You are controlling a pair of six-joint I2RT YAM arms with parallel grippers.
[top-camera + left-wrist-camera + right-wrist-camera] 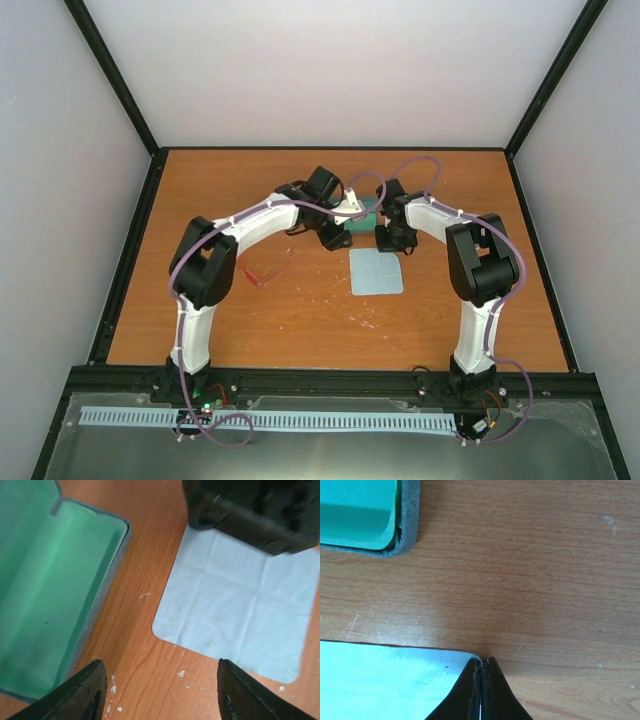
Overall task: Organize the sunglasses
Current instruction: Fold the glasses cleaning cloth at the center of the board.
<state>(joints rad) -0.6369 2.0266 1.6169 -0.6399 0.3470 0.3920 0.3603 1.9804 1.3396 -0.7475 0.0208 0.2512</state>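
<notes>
The sunglasses [272, 268], thin red frame with pinkish lenses, lie on the table beside my left forearm. The grey-blue case [367, 214] lies open at the centre back, and its green lining shows in the left wrist view [45, 590] and the right wrist view [360, 515]. The pale blue cloth [376, 272] lies flat in front of it. My left gripper [160, 690] is open and empty, low over bare table between case and cloth [235, 610]. My right gripper [482, 662] is shut on the far right corner of the cloth [385, 680].
The two gripper heads are close together near the case, left [337, 238] and right [390, 240]; the right one shows black at the top of the left wrist view [255, 510]. A black frame [130, 250] borders the wooden table. White flecks [181, 673] mark the wood.
</notes>
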